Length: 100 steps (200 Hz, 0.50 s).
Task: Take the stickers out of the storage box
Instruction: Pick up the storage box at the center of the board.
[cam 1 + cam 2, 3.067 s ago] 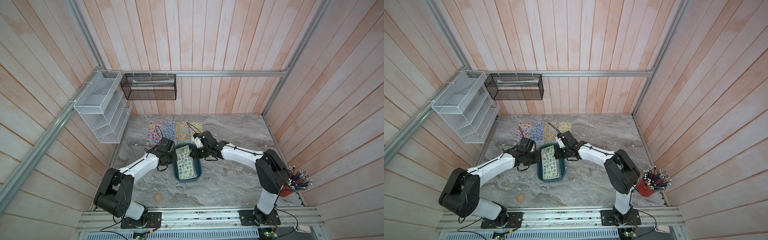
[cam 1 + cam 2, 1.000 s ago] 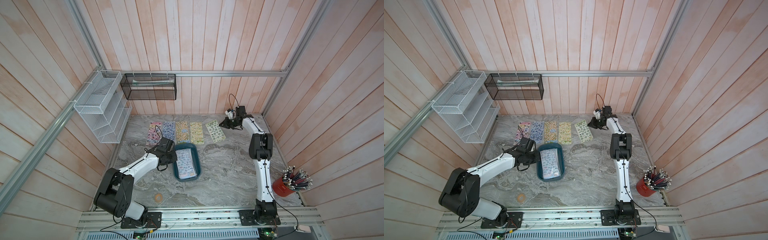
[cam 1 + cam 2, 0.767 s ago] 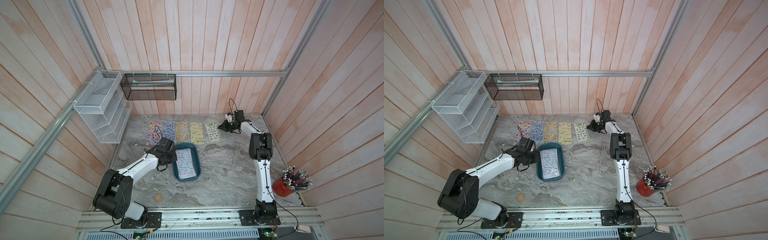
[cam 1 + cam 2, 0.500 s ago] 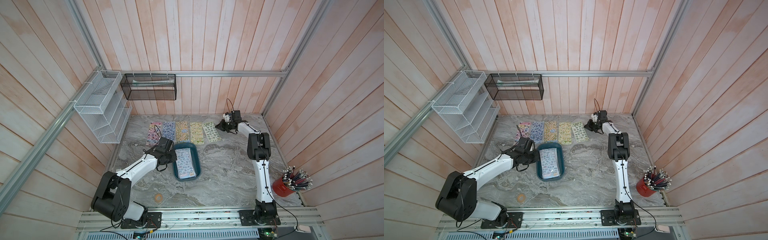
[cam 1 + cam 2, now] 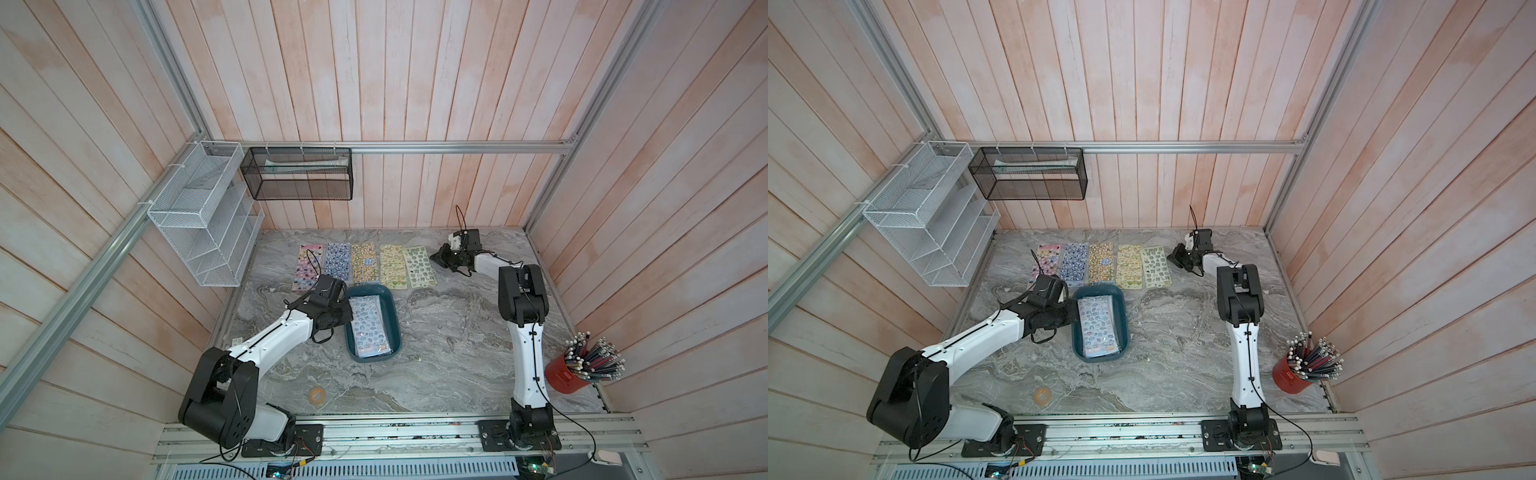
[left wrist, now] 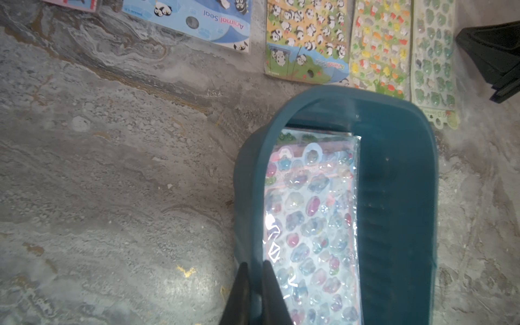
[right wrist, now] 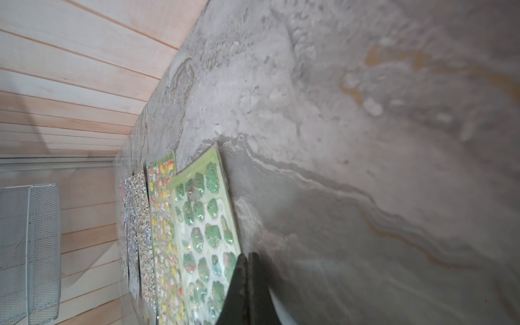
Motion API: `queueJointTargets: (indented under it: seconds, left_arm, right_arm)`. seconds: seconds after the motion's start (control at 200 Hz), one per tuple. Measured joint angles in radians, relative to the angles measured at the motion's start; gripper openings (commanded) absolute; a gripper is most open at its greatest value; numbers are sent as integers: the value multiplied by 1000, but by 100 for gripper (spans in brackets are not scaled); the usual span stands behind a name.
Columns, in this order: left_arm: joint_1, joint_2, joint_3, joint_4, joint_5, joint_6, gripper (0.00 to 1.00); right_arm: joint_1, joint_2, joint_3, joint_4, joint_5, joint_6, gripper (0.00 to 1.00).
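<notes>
My left jaws pinch the box's (image 5: 395, 328) left rim, nearly closed. My right jaws: closed, empty, far right beside the green sheet (image 5: 420, 267). Stickers (image 5: 370, 328) lie in the box, long axis near-far, just right of my left jaws; left arm nearer.

Teal storage box (image 5: 394, 322); pastel cartoon-dotted stickers (image 5: 368, 328)

Bare marble table (image 5: 449, 332) lies open between the storage box (image 5: 394, 320) and the right arm (image 5: 521, 299), room for a gripper to pass. Behind it, laid-out stickers (image 5: 365, 266) fill the back strip in a row. The left gripper (image 6: 254, 267), clamped on the box's left rim, blocks that side. A red pencil cup (image 5: 563, 378) stands near the front right corner.
</notes>
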Motion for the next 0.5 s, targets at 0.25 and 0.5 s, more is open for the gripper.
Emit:
queueJointTargets:
  seconds: [0.25, 0.5]
  left_arm:
    - [0, 0, 0, 0, 0, 0, 6]
    - [0, 0, 0, 0, 0, 0, 6]
  right_arm:
    - [-10, -53, -41, 33, 42, 43, 0]
    - [-11, -101, -98, 71, 53, 45, 9]
